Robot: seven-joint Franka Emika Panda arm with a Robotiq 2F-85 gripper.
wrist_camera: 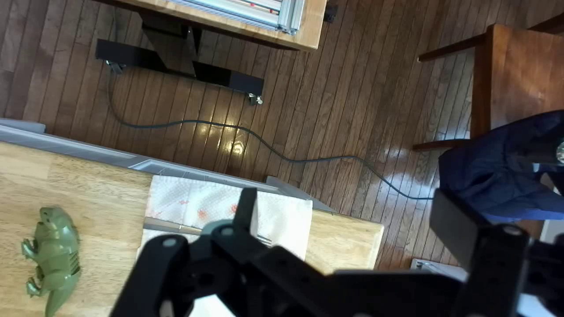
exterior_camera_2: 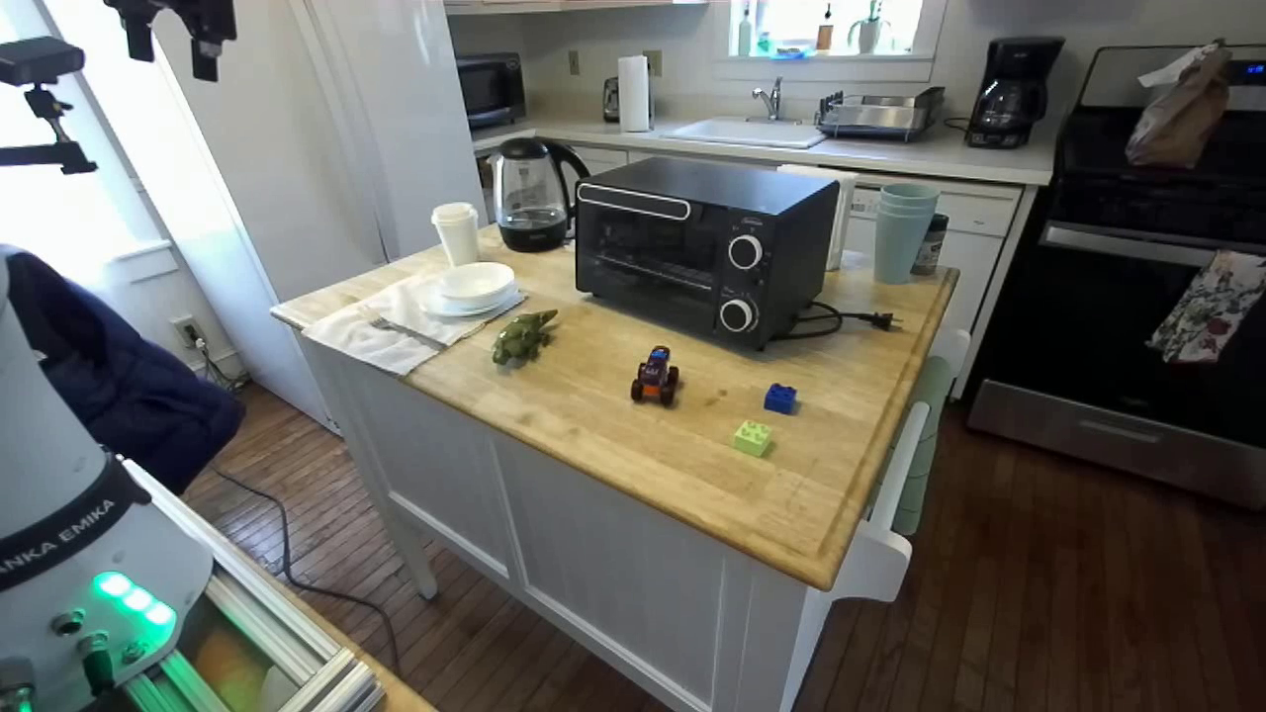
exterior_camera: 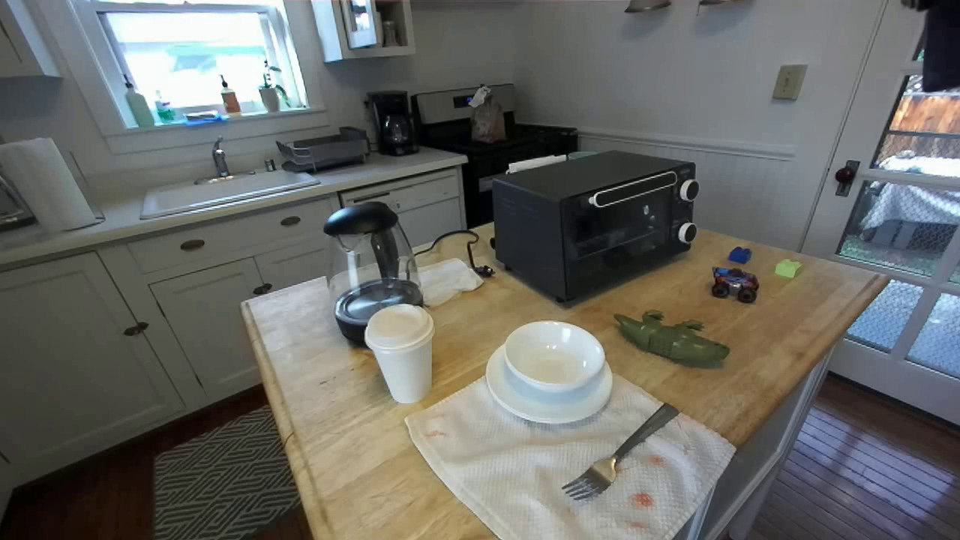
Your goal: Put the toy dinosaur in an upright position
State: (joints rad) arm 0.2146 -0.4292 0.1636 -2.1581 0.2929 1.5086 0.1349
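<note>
Wrist view: the pincer [wrist_camera: 345, 204] is spread wide, well apart from the toy dinosaur [wrist_camera: 56, 264] lying on its side on the bench [wrist_camera: 110, 198].

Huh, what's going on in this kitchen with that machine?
A robot arm is meant to stand the toy dinosaur upright, but at this moment nothing is being handled. Its gripper is open and empty, well clear of the toy dinosaur, which lies on its side on the wooden tabletop, between the white bowl and the toy truck.
</note>
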